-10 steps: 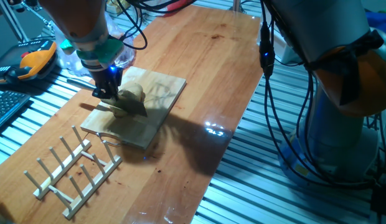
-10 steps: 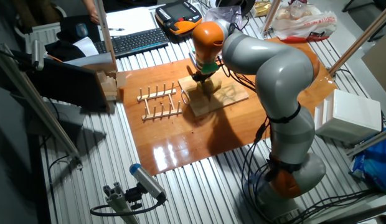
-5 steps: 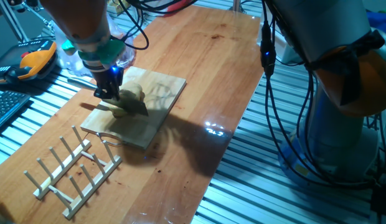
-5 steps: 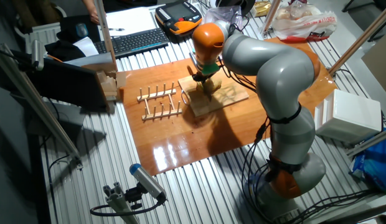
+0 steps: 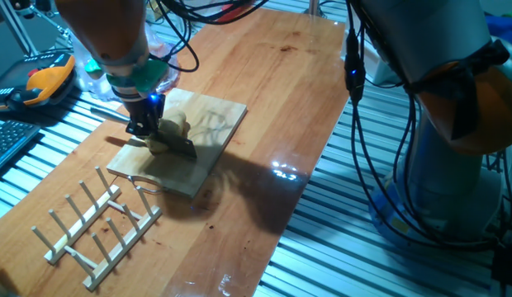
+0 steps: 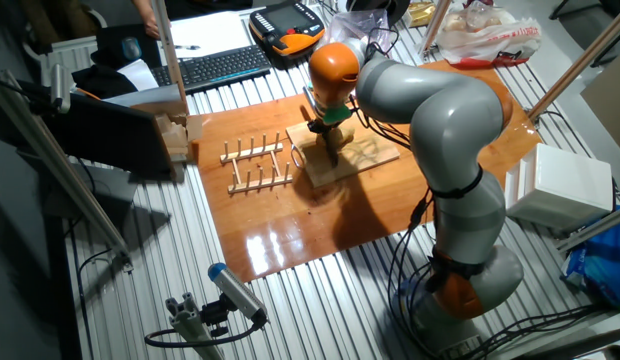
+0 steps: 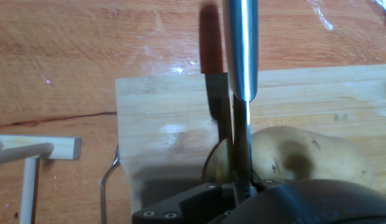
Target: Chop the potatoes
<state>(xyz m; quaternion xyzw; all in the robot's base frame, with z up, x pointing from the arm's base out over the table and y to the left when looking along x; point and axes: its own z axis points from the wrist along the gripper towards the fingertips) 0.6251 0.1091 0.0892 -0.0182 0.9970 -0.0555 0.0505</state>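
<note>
Since my gripper (image 5: 144, 125) is clamped on the knife (image 7: 240, 93), its blade sunk into the potato (image 7: 308, 157) on the cutting board (image 7: 162, 130), I'd press straight down, no twisting.

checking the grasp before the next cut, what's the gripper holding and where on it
The gripper holds a knife by the back of its blade; the blade runs out along the hand view, edge down between the potato and its slice.

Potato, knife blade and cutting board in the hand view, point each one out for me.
potato (image 7: 311, 155), hand view, its tan skin right of the blade
knife blade (image 7: 240, 56), hand view, the thin part below the shiny handle
cutting board (image 7: 162, 118), hand view, bare wood left of the blade
</note>
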